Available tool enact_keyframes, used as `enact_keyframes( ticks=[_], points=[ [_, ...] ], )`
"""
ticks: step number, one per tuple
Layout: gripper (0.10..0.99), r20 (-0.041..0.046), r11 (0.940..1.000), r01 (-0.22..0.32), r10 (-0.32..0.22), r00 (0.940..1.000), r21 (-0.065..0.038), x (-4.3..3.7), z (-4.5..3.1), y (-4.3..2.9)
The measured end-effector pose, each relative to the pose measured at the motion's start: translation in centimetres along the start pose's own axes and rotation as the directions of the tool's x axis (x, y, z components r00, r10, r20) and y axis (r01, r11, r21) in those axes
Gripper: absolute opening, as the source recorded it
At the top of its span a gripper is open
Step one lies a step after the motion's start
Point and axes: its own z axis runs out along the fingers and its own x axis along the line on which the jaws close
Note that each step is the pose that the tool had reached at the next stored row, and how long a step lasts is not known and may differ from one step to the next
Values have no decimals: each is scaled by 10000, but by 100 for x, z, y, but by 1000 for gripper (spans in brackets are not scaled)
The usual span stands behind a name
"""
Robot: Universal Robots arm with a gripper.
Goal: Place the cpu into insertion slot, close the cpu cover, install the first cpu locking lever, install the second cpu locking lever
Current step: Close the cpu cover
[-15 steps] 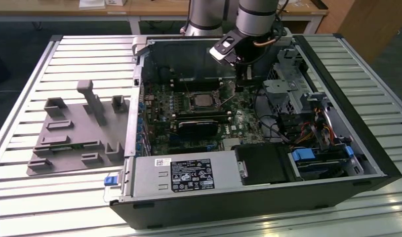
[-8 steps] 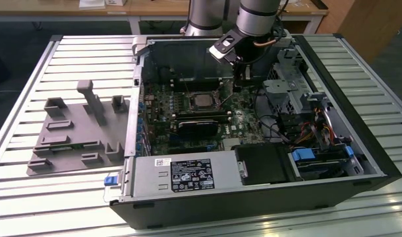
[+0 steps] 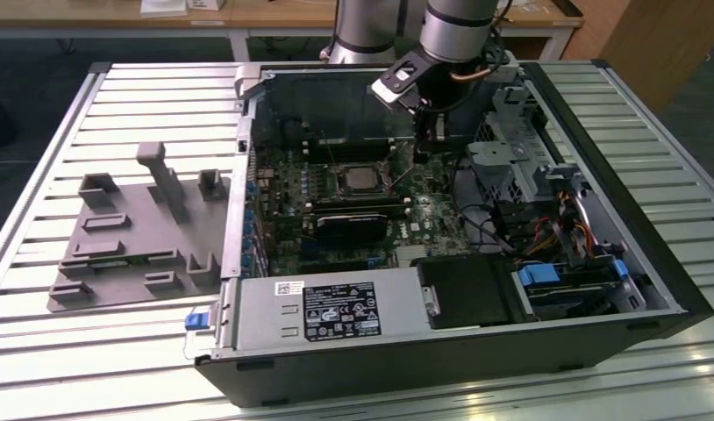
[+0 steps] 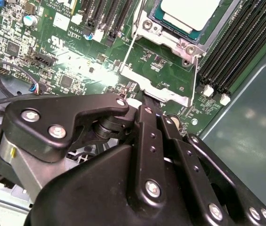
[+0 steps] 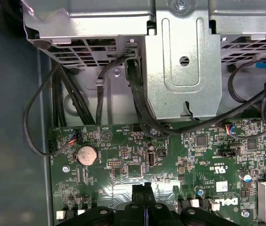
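**rigwatch:** Your claw (image 4: 141, 100) has its black fingers pressed together, and I can't see anything pinched between them. The tip sits low over the motherboard (image 4: 67, 61), right at the silvery metal tab (image 4: 156, 88) at the near end of the socket hardware. Can't tell if it's actually touching.

**socketnerd:** Adding to that: your cpu (image 4: 189, 10) is seated in the insertion slot (image 3: 337, 179), silvery top facing up. The cpu cover (image 4: 169, 40) looks to be still raised open, with the chip lying uncovered. Two thin wire locking levers (image 4: 129, 47) run along either side. Whether they're hooked under their catches, I can't make out.

**rigwatch:** On handling, my guess is the chip is light, stiff and slick on top, so you'd only ever take it by its edges. The contacts underneath won't forgive a slide or a tilt.

**socketnerd:** Agreed. I'd treat the cover as thin, springy sheet metal: press on the frame, never on the chip. The levers look like spring wire that will fight back, so take hold near the free end and keep your push square or it'll skate off onto the board
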Motion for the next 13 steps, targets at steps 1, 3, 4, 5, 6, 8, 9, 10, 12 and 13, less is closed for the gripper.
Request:
enact_keyframes(
  ticks=[1,3,4,5,6,8,9,10,12,13],
  points=[
    [102,-1,10000,0,0,10000,0,0,-2,0],
    [102,-3,10000,0,0,10000,0,0,-2,-2],
    [102,0,10000,0,0,10000,0,0,-3,-9],
    [102,0,10000,1,-1,10000,-4,0,-3,-20],
    [102,-1,10000,-1,1,10000,-10,0,-2,-37],
    [102,-2,10000,-2,2,10000,-20,0,-1,-67],
    [102,-2,10000,-3,3,10000,-25,0,0,-81],
    [102,-2,10000,-3,3,10000,-28,-1,0,-94],
    [102,-16,10000,-4,3,10000,-38,-3,1,-121],
    [102,-33,10000,-3,3,10000,-48,-4,3,-145]
  ],
)
